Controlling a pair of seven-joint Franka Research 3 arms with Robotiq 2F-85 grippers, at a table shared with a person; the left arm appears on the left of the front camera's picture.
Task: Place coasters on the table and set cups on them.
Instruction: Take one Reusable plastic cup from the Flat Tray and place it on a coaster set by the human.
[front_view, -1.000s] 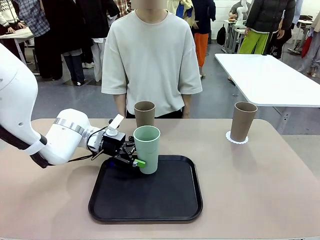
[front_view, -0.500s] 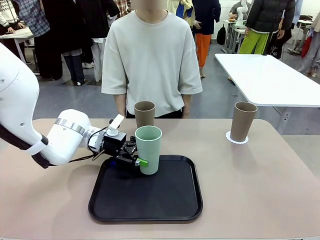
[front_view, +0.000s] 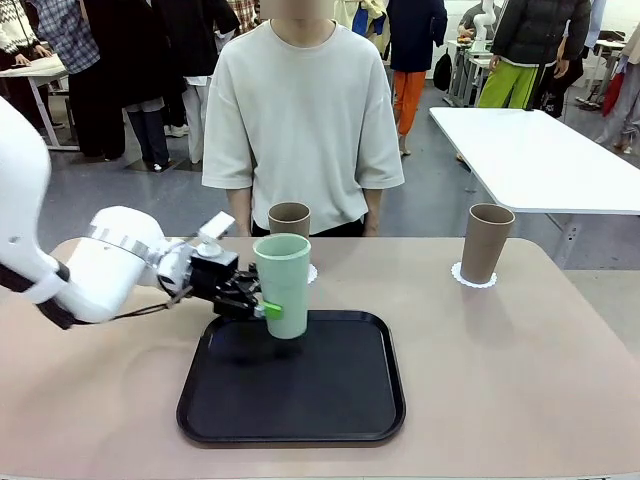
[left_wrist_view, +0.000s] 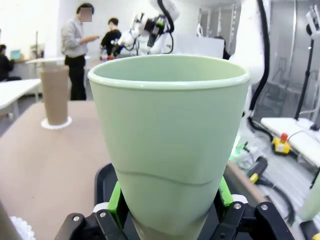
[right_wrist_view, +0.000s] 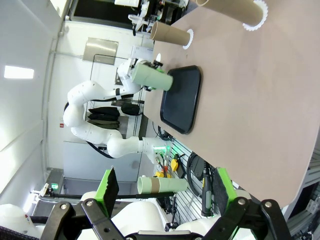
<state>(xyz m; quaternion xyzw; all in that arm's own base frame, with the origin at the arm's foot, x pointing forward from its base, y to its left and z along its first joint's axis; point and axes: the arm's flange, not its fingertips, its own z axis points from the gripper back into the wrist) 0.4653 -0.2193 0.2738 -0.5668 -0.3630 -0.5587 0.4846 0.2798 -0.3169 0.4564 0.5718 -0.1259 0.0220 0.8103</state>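
A: Left gripper (front_view: 262, 306) is clamped on the pale mint green tapered tumbler (front_view: 281, 286), green pads pressed to its lower wall from both sides. The cup hangs upright, its base clear of the black rectangular plastic tray (front_view: 292, 382) with rounded corners, over the tray's far left part.

B: From the left wrist the mint tumbler (left_wrist_view: 170, 145) sits right between the pads (left_wrist_view: 115, 202), one on each side near its base. And the right one?

A: Right gripper (right_wrist_view: 162, 192) is well away from the table, jaws spread wide with nothing between them.

B: The other cups?

A: One brown-tan tumbler (front_view: 289, 229) stands at the far edge of the large beige-tan tabletop (front_view: 520, 360), in front of the person in the pale T-shirt (front_view: 303, 110). A sliver of white scalloped coaster (front_view: 312, 272) peeks out just right of the mint cup. Whether that brown cup sits on it, I cannot tell from the front.

B: And to the right?

A: The second brown-tan tumbler (front_view: 486, 242) stands upright on its own white scalloped coaster (front_view: 473, 277), near the far right corner, well apart from the tray.
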